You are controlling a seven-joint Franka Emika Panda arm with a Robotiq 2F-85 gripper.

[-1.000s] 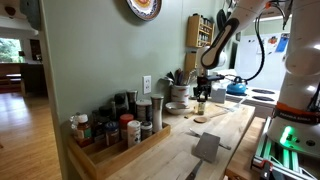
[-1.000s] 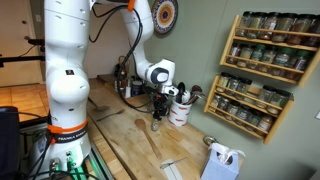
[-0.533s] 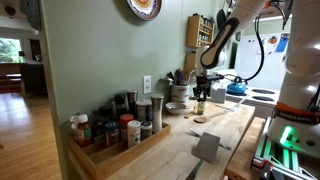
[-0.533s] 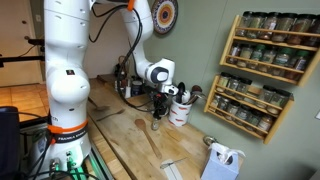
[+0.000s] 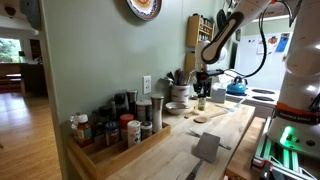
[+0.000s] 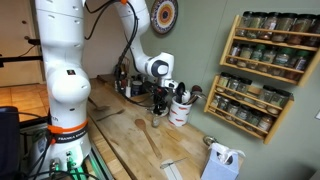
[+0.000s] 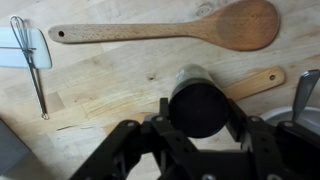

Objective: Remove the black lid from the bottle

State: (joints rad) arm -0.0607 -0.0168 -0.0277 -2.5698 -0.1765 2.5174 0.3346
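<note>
Exterior view first: the white arm's gripper (image 5: 202, 90) hangs tip-down over the pale wooden countertop (image 5: 225, 135). The small pale yellowish-white bottle (image 5: 199, 105) hangs upright right beneath it, lifted off the counter. It's too small here to tell how the jaws stand. Down by the green wall, a wooden tray of clustered spice jars (image 5: 110, 132) sits well apart from the action.

In an exterior view from another angle, the gripper (image 6: 159, 98) is holding up the bottle (image 6: 157, 113). A white utensil crock (image 6: 180, 110) stands just beside them.

Now the wrist view, and here's the detail. The small round black screw lid (image 7: 197, 106) is pinched by its sides between the two dark fingers (image 7: 236, 118); the gripper (image 7: 198, 112) is clamped snugly on it. A greyish rounded edge of the bottle (image 7: 190, 72) peeks out past the lid's upper side. The lid is on the bottle. A long wooden spoon (image 7: 170, 30) lies across the top and a wire whisk (image 7: 30, 60) sits at the left edge.
</note>
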